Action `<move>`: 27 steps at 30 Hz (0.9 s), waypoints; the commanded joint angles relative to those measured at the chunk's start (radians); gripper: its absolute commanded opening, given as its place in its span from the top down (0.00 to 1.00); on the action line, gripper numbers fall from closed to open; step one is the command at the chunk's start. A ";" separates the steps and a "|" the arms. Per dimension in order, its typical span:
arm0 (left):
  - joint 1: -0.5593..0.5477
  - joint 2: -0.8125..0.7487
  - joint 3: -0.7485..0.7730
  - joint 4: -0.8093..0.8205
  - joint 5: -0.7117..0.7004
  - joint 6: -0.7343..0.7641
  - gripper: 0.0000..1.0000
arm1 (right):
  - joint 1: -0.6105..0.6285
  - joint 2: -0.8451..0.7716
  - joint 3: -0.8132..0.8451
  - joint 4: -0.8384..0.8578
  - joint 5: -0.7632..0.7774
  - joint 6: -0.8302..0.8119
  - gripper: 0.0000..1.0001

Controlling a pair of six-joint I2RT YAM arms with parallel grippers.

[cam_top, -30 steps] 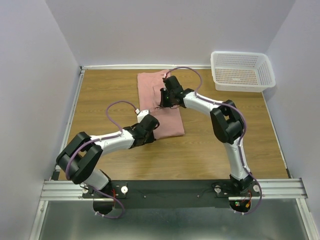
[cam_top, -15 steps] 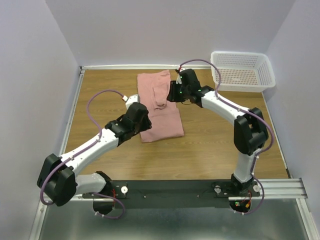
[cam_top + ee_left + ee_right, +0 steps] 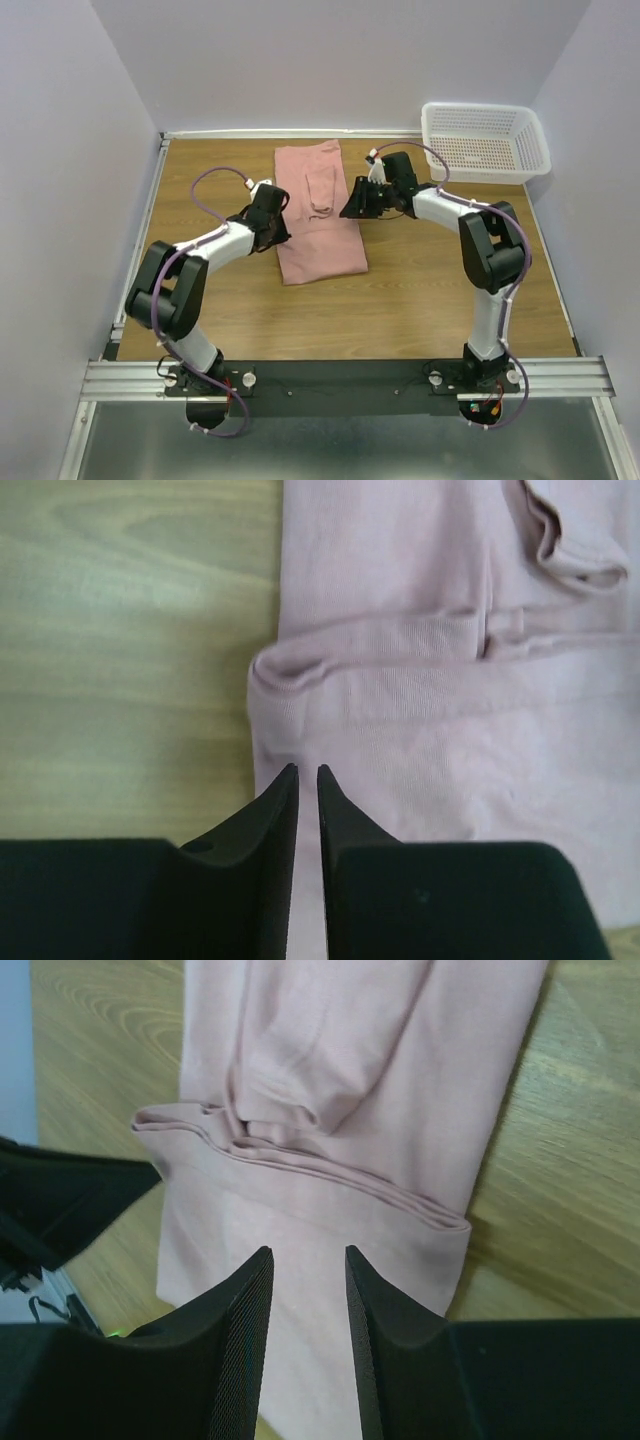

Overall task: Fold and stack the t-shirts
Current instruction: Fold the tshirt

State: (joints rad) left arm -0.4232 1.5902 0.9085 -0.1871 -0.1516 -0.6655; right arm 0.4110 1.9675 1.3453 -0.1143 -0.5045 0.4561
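Observation:
The dusty pink t-shirt (image 3: 322,245) lies as a long narrow strip at the middle back of the table, a sleeve (image 3: 320,200) folded onto it. My left gripper (image 3: 278,232) sits low at the strip's left edge. In the left wrist view its jaws (image 3: 308,770) stand only a thin slit apart over the cloth (image 3: 430,710), holding nothing. My right gripper (image 3: 350,208) is at the strip's right edge. The right wrist view shows it (image 3: 306,1252) open above the t-shirt (image 3: 330,1060), with cloth showing through the gap.
A white mesh basket (image 3: 486,160) stands at the back right corner. Bare wooden tabletop (image 3: 440,290) lies in front of and beside the shirt. Grey walls close in the left, right and back.
The right gripper opened, and both grippers drew outward to the shirt's two side edges. The left arm swung farther back along the left edge, and its jaws stayed almost shut.

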 commanded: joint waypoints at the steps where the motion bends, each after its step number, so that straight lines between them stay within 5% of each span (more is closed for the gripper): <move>1: 0.037 0.115 0.090 0.063 0.029 0.060 0.81 | -0.041 0.106 0.021 0.096 -0.135 0.027 0.58; 10: 0.124 0.232 0.135 0.054 0.127 0.049 0.80 | -0.135 0.242 0.029 0.105 -0.172 0.016 0.60; 20: 0.060 -0.129 0.025 -0.009 0.147 0.035 0.50 | -0.072 -0.048 -0.093 0.105 -0.360 0.098 0.58; 24: -0.057 -0.225 -0.066 -0.012 0.222 -0.037 0.52 | -0.003 -0.068 -0.182 0.154 -0.465 0.101 0.59; 27: -0.133 -0.246 -0.144 0.015 0.261 -0.097 0.67 | 0.035 -0.071 -0.247 0.179 -0.494 0.085 0.62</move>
State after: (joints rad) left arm -0.4961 1.3392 0.8555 -0.1604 0.0326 -0.6788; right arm 0.4061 1.8790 1.1793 0.0517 -0.8886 0.5419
